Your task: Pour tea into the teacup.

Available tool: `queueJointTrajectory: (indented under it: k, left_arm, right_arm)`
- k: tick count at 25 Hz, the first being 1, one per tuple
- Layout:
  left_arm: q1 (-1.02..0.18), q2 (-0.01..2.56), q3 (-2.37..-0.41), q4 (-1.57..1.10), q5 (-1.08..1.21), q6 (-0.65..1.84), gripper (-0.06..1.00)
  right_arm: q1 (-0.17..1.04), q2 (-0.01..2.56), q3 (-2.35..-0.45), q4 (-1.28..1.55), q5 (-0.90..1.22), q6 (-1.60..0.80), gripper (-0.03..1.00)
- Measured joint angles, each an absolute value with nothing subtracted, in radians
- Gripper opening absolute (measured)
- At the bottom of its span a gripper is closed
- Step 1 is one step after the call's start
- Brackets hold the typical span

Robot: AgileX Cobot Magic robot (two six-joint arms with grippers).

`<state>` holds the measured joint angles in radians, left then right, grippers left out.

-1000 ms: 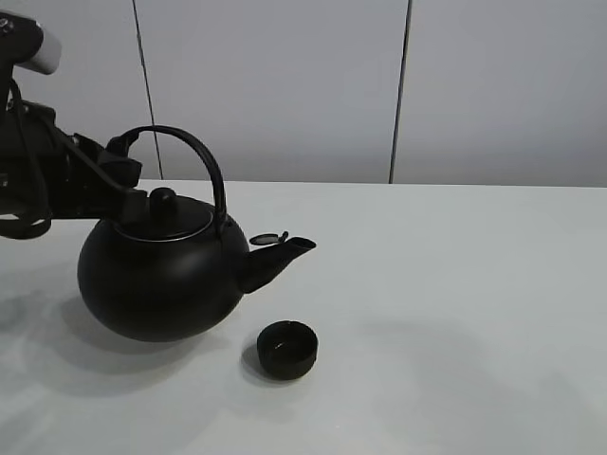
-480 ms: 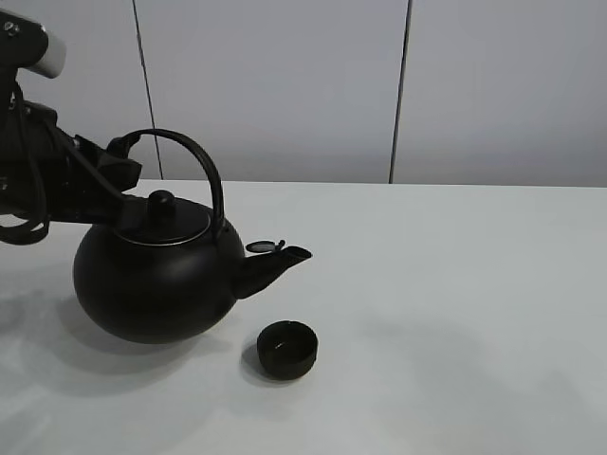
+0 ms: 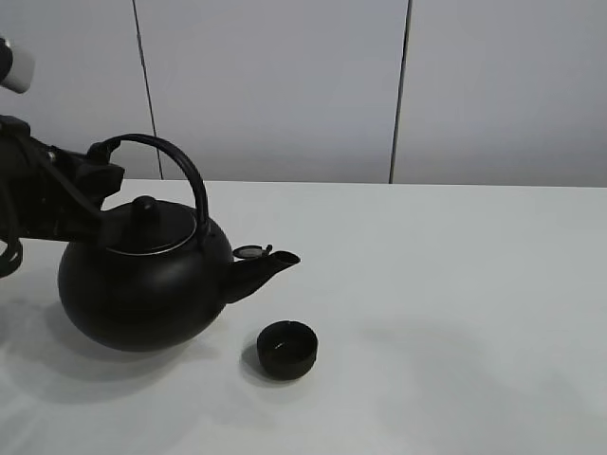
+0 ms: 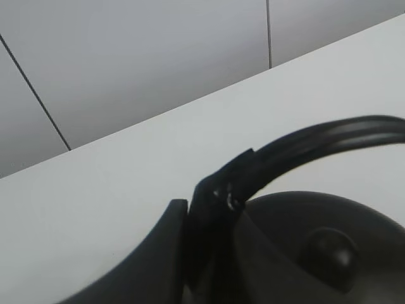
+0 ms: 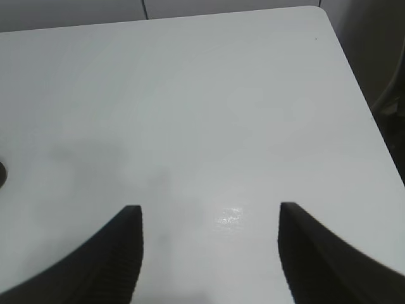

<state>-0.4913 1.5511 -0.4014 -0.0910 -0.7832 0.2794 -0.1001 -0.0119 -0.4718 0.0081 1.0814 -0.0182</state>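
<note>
Black kettle [image 3: 142, 284] sits at the left of the high view, with the left gripper [image 3: 102, 171] squeezed tight on its handle [image 3: 180, 161]. The little teacup [image 3: 287, 349] stands on the white table [image 3: 455, 284], lower middle, below the spout [image 3: 261, 270]. The right gripper [image 5: 209, 253] gapes, holding nothing.

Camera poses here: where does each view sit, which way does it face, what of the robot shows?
Exterior high: high off the arms, facing across the white table to the grey panelled wall; shows the round black kettle, small matte-black teacup and left gripper.
Left wrist: on the left arm, facing along that gripper, shut on the kettle's arched handle.
Right wrist: on the right arm, facing down at the table; open right gripper shows.
Shared: exterior high and left wrist both show handle, lid knob.
</note>
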Motion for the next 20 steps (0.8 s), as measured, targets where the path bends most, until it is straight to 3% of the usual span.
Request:
queueJointTrajectory:
  k: [20]
  left_arm:
    - [-0.432,1.551,-0.363,-0.016,-0.815,0.281,0.11]
  right_arm:
    - [-0.100,-0.012,-0.472,0.008,1.081,-0.018,0.43]
